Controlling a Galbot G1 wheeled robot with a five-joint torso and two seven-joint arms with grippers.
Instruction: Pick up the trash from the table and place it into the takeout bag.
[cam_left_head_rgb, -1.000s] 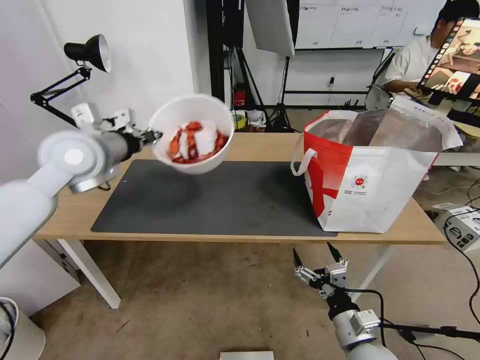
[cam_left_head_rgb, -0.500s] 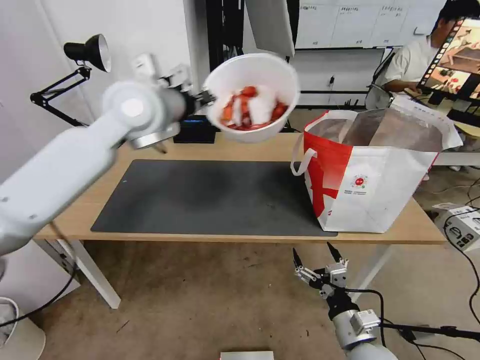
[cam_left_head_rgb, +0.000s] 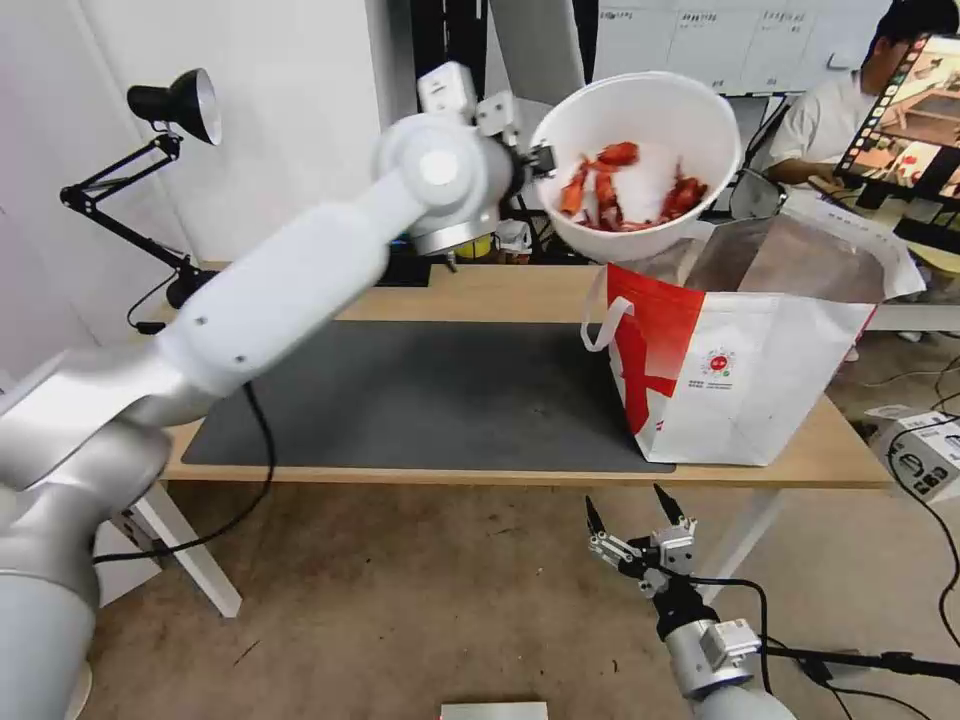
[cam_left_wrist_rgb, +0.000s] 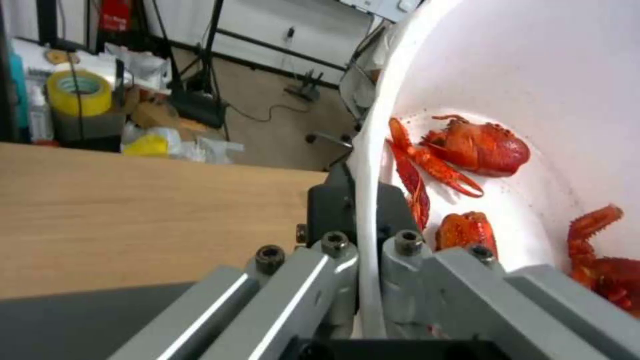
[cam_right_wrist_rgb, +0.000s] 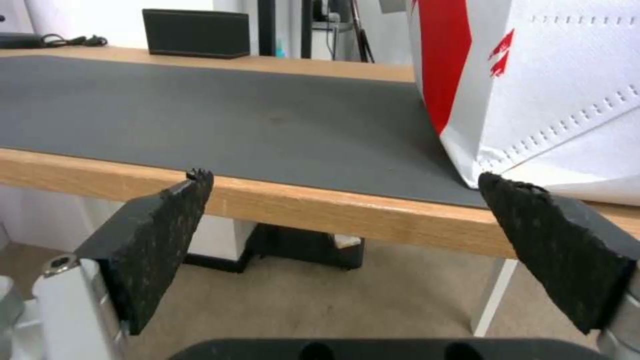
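Note:
My left gripper is shut on the rim of the white round bowl, the trash, which holds red crayfish shells. The bowl hangs tilted in the air, just over the near left corner of the takeout bag, a boxy white and red bag with foil lining standing on the table. In the left wrist view the fingers pinch the bowl rim, with shells inside. My right gripper is parked low in front of the table, open and empty; its pads are far apart.
A dark grey mat covers the table's middle. A black desk lamp stands at the back left and a black box at the table's far edge. A yellow tape roll and clutter lie on the floor behind.
My left arm has carried the bowl up and to the right, from above the mat's left part to over the bag's left edge. The right arm has not moved.

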